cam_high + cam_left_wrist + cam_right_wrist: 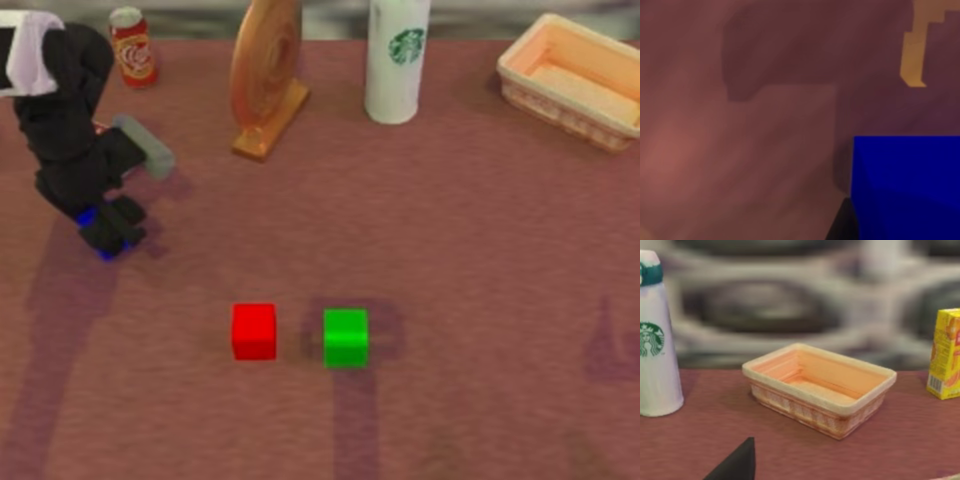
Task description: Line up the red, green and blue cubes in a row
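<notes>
In the lower right corner of the left wrist view, the small matte deep-blue cube (905, 185) sits right up against the lens, clamped in the left gripper (110, 235) over the table's (450, 250) left side, well apart from the row. Out in the middle, the bright red cube (254, 331) and bright green cube (345, 337) sit side by side with a gap between them. These look light, rigid, flat-faced: easy to pinch on two opposite sides, little risk of slipping. The right gripper is out of the top view; I cannot tell its fingers, and its camera faces a pale woven basket (820, 390).
</notes>
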Controlling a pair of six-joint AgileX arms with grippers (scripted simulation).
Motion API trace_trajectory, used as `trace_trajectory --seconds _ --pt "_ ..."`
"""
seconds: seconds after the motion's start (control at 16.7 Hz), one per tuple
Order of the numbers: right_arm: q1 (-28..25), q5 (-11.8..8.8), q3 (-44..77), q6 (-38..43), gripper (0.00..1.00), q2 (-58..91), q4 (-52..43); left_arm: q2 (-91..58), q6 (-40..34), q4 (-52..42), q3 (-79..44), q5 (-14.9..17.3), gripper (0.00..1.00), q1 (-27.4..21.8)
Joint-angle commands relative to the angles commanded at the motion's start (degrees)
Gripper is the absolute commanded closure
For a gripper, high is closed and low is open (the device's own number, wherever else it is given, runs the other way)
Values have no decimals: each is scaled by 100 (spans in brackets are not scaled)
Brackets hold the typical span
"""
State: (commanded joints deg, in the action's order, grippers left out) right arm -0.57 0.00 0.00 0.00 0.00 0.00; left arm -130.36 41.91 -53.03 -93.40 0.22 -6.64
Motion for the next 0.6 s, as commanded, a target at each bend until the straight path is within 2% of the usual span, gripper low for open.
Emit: trace_trajectory --seconds 0.06,0.12,0.6 --pt "0 0 0 0 0 0 0 0 0 0 0 0 98 0" --pt "0 0 0 0 0 0 0 0 0 0 0 0 100 0" --pt "0 0 0 0 0 0 0 87 -25 -49 -1 34 100 4"
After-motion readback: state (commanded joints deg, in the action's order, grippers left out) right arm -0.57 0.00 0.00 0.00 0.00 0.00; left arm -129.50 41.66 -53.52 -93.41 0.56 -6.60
